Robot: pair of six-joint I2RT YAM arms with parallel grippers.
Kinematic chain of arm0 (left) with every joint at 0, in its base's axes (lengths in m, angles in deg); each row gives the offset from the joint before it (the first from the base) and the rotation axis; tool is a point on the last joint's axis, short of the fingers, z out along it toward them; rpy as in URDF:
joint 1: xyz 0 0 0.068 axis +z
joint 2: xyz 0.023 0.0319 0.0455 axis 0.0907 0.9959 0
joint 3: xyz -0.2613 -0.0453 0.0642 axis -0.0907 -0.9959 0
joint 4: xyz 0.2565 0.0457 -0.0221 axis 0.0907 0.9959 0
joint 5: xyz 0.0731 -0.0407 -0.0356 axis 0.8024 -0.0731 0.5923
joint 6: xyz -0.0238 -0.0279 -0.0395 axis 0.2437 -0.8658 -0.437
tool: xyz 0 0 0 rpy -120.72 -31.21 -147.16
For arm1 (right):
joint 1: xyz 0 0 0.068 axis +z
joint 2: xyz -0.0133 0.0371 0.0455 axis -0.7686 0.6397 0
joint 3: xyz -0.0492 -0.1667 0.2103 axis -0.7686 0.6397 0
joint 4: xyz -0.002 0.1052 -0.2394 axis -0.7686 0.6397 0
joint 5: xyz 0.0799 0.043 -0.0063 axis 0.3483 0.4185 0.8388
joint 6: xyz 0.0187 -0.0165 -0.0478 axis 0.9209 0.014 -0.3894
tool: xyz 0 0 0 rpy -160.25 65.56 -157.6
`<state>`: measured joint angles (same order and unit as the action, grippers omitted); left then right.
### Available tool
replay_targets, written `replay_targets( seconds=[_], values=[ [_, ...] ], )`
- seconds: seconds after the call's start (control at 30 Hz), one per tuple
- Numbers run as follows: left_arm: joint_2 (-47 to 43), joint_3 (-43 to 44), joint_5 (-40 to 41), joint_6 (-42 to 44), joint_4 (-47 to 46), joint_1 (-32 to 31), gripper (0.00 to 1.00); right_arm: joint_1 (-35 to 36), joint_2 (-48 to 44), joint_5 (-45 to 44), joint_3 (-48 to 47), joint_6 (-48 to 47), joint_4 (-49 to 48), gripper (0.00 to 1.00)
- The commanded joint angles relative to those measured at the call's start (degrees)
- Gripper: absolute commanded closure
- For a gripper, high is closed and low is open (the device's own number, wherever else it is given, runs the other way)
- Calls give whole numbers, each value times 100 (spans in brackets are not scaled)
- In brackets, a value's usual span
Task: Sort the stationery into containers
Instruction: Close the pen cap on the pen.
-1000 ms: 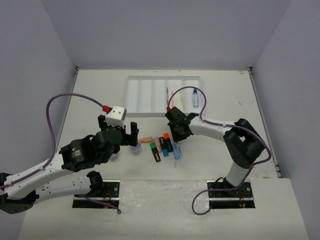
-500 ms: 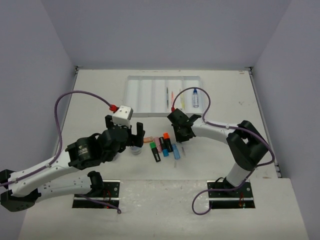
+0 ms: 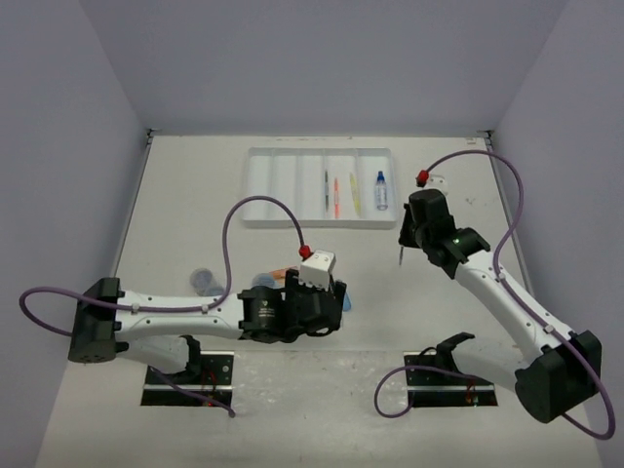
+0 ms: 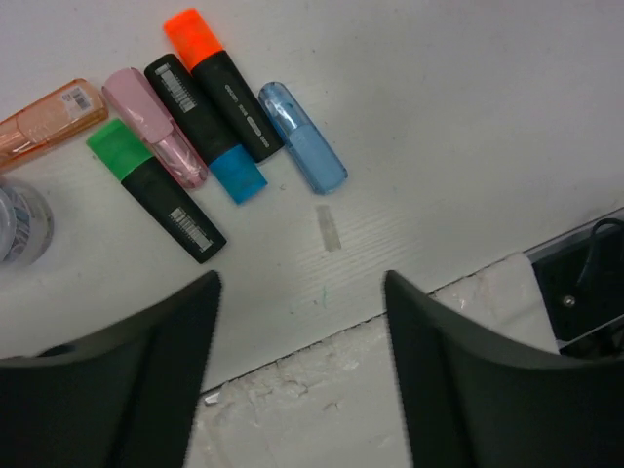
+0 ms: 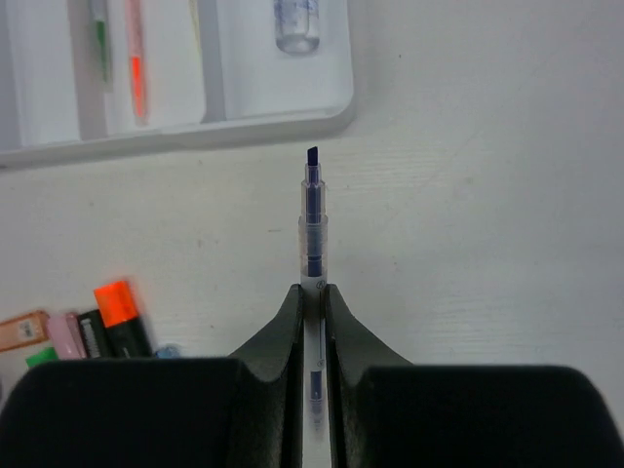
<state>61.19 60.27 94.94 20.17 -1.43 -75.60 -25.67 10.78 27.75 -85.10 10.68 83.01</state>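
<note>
My right gripper (image 5: 312, 290) is shut on a thin blue pen (image 5: 312, 210) and holds it above the table, just near of the white tray's (image 5: 292, 115) right end; it shows in the top view (image 3: 405, 237) too. The tray (image 3: 263, 185) holds three thin pens (image 3: 337, 195) and a blue-capped bottle (image 3: 380, 190). My left gripper (image 4: 300, 292) is open and empty above the table's near edge. Beyond it lie several highlighters: orange (image 4: 44, 122), pink (image 4: 156, 127), green-capped (image 4: 156, 190), blue-capped (image 4: 205, 127), orange-capped (image 4: 219, 83), blue (image 4: 302, 136). A clear tub (image 4: 18, 222) sits to their left.
Another clear tub stands just beyond the left arm. The table's near edge (image 4: 322, 327) and a mounting rail (image 4: 585, 283) lie under the left gripper. Purple cables loop above both arms.
The left arm swung right and low, its gripper now over the highlighters by the near edge. The right arm pulled back to the right, carrying the thin pen away from the highlighters.
</note>
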Motion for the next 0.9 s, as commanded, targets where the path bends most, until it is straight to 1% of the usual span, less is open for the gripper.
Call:
replay_targets(
  seconds=[0.0,0.07,0.13,0.27,0.4,0.6,0.87],
  values=[
    [859,436,367,-1150,-356,-173,43,-34,270,55,379,-117,-175,100],
    [1378,807,256,-1298,-109,-173,52,-39,310,51,393,-122,-180,100],
    [1805,1052,199,-1377,77,-173,53,-39,229,133,411,-126,-227,100],
    [2236,1371,73,-1367,101,-173,55,-47,15,232,505,-169,-315,100],
    [2493,1477,45,-1351,109,-164,56,-47,-22,270,542,-175,-329,100],
    [2777,1478,79,-1412,144,-155,62,-47,-74,245,568,-157,-347,100],
    [3119,1505,43,-1346,79,-76,65,-47,-112,318,604,-166,-373,100]
  ],
)
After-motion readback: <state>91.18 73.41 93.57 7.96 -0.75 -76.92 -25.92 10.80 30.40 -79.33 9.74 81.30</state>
